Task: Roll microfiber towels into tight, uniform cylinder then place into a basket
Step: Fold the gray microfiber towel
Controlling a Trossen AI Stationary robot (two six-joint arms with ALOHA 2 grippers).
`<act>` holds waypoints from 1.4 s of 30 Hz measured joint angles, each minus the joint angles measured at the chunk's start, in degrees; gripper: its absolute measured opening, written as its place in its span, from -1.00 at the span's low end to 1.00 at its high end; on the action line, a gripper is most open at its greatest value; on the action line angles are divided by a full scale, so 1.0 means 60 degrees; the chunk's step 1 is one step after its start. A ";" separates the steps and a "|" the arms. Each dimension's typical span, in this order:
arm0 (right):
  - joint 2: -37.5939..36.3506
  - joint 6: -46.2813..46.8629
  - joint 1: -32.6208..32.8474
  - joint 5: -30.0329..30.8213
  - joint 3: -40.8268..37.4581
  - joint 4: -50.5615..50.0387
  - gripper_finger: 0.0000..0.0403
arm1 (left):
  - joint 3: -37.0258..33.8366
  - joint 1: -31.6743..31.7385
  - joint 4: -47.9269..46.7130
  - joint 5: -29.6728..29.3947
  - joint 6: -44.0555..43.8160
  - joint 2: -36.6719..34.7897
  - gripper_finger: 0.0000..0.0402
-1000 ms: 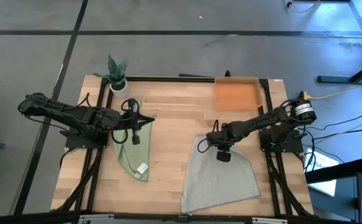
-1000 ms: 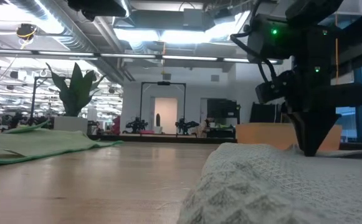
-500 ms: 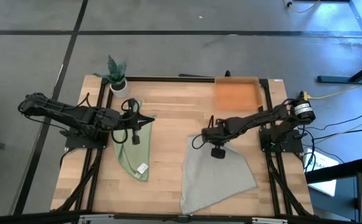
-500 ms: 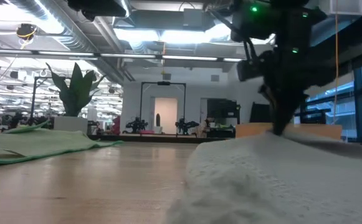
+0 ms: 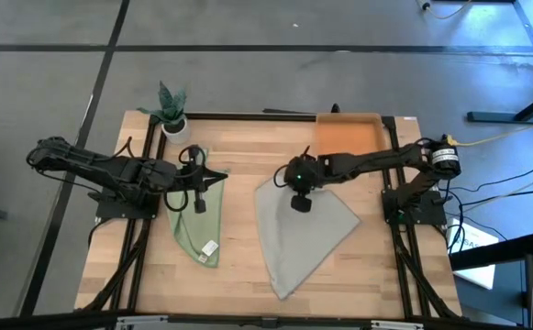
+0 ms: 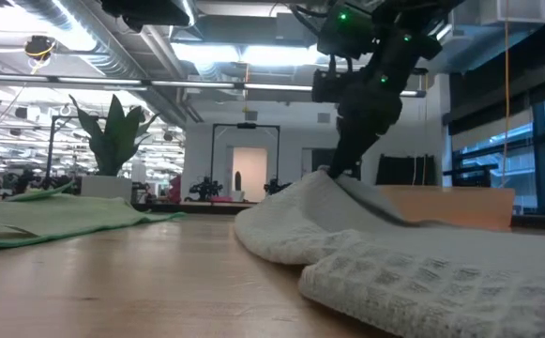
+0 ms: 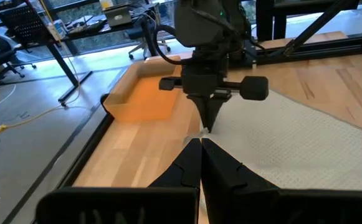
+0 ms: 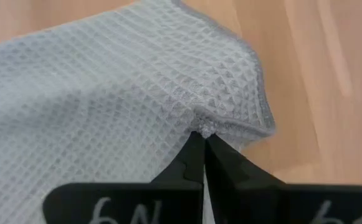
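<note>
Pinching a corner of the grey towel (image 5: pixel 301 229), the right gripper (image 5: pixel 300 191) holds its jaws closed on the cloth near the middle of the worktop (image 5: pixel 248 156), that corner raised. From the pinched corner the towel's long axis trails toward the near edge, its body lying flat. The basket (image 5: pixel 347 137) sits at the far right, just beyond this gripper. The left gripper (image 5: pixel 213 177) rests with jaws closed and empty, well above the green towel (image 5: pixel 193 234), at the left. Judgement: the right arm is better placed to handle the grey towel.
</note>
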 joint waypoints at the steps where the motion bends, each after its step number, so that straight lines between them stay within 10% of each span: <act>1: 0.0000 -0.0042 -0.0018 -0.0079 0.0000 0.0016 -0.93 | 0.0000 0.0000 0.0000 0.0001 0.0000 0.0000 -1.00; 42: 0.1300 -0.2078 -0.0029 0.0023 -0.0015 0.2327 -0.44 | -0.0007 -0.0007 -0.0069 0.0005 -0.0328 -0.0004 -1.00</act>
